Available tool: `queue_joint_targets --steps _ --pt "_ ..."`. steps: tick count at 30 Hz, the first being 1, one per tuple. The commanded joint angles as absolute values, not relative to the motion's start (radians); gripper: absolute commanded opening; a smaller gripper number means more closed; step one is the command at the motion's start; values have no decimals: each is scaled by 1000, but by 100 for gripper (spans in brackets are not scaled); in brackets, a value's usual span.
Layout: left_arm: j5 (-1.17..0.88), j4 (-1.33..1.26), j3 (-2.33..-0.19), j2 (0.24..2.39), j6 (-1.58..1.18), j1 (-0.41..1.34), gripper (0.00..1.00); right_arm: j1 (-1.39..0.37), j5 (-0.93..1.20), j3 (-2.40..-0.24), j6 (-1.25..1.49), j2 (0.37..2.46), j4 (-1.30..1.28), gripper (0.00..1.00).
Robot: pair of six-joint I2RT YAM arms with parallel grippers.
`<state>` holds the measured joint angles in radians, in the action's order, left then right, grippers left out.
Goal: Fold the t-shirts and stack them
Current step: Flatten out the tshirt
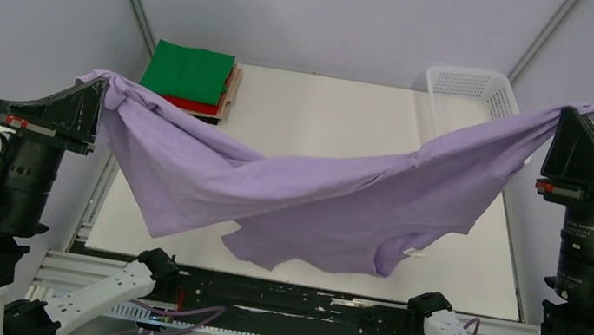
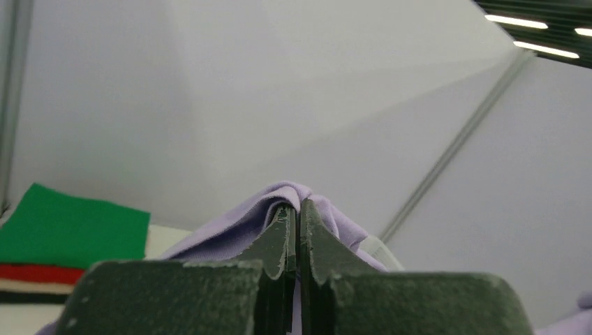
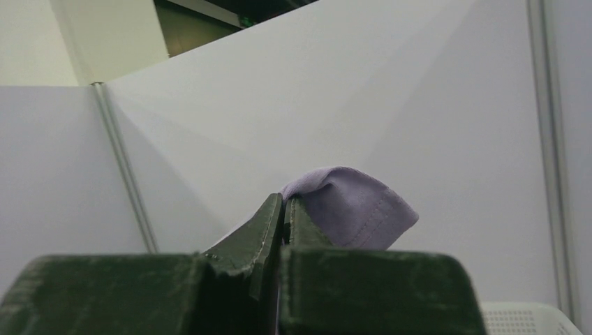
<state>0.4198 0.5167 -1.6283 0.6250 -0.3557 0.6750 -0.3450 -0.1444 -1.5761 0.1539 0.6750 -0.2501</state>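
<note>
We hold both arms raised and spread wide apart, wrists tilted upward. Our left tool (image 1: 99,89) and right tool (image 1: 566,114) have their jaws pressed together, each pinching an edge of the lavender t-shirt (image 1: 307,195).

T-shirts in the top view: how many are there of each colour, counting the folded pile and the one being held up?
lavender t-shirt: 1
green t-shirt: 1
red t-shirt: 1
tan t-shirt: 1
black t-shirt: 1
Total: 5 visible; the pile may hide more layers.
</note>
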Motion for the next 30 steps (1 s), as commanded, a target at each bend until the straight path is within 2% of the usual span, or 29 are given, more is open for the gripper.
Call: queue_joint_targets --steps 1,4,6,9,11,13,14,15,16,19,25,30 --pt "803 597 -1540 691 -411 680 0 -347 -390 -1562 53 833 -284 0" --pt "1090 672 -1426 758 -498 679 0 -340 -560 -1503 9 968 -268 0" --pt "1159 754 -1350 823 -599 675 0 -305 -557 -1441 28 1064 -257 0" --pt "1055 840 -1212 944 -743 562 0 -225 -441 -1335 140 1216 -242 0" --pt "871 793 -1119 1031 -751 436 6 -200 -398 -1259 218 1303 -188 0" --pt "695 705 -1051 1138 -710 351 43 -193 -365 -1209 238 1395 -133 10" --pt "626 669 -1042 1209 -696 321 82 -192 -351 -1217 241 1450 -124 31" --pt "605 664 -1045 1246 -694 314 91 -193 -343 -1240 241 1502 -134 54" --pt "582 676 -1057 1304 -701 304 98 -195 -341 -1283 245 1549 -169 68" --pt "548 693 -1125 1354 -697 302 100 -205 -355 -1370 270 1619 -271 98" --pt "261 601 -1100 1333 -656 305 100 -275 -281 -1284 340 1502 -293 100" --pt "53 514 -985 1338 -676 367 100 -356 -182 -1067 489 1360 -346 100"
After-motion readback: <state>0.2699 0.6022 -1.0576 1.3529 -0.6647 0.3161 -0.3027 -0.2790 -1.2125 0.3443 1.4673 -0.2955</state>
